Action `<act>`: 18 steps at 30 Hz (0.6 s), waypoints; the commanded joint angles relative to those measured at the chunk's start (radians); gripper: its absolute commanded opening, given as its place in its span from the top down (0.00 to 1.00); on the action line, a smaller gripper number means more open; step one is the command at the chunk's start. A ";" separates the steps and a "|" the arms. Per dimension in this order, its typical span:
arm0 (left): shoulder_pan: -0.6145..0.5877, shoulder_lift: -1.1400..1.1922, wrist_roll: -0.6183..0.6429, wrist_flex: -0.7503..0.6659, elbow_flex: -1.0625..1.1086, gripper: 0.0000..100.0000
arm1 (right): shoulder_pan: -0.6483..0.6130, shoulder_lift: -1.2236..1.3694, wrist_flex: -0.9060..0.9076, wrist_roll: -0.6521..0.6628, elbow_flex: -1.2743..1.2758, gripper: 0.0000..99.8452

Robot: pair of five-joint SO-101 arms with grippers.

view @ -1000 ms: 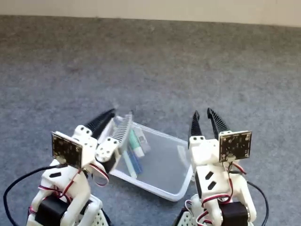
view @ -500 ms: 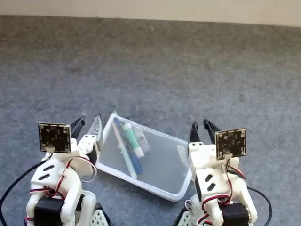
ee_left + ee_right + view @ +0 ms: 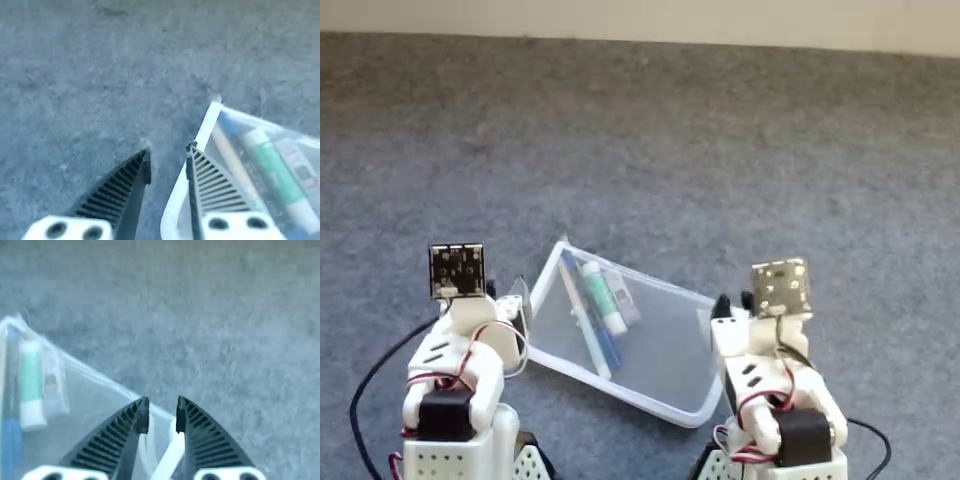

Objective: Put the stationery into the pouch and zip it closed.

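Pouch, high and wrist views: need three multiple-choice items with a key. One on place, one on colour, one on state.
1. Where is the stationery?
A. Inside the pouch
B. Loose, outside it
C. Stacked on top of it

2. What colour is the pouch's edge strip?
A. Red
B. Black
C. White

3. How is the left hand?
A. Shut on a pen
B. Open, holding nothing
C. Shut on the pouch

Key:
1 A: the stationery shows through the pouch's clear wall.
2 C: the edge strip is white in the left wrist view.
3 B: bare grey table shows between its fingers.
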 commanded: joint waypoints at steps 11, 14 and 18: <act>-0.018 -0.008 0.005 -0.061 0.193 0.88 | 0.008 -0.004 0.002 -0.003 0.332 0.92; -0.018 -0.008 0.005 -0.011 0.193 0.88 | 0.008 -0.004 0.002 -0.003 0.392 0.92; -0.059 -0.008 0.005 0.038 0.193 0.88 | 0.008 -0.004 0.002 -0.003 0.415 0.92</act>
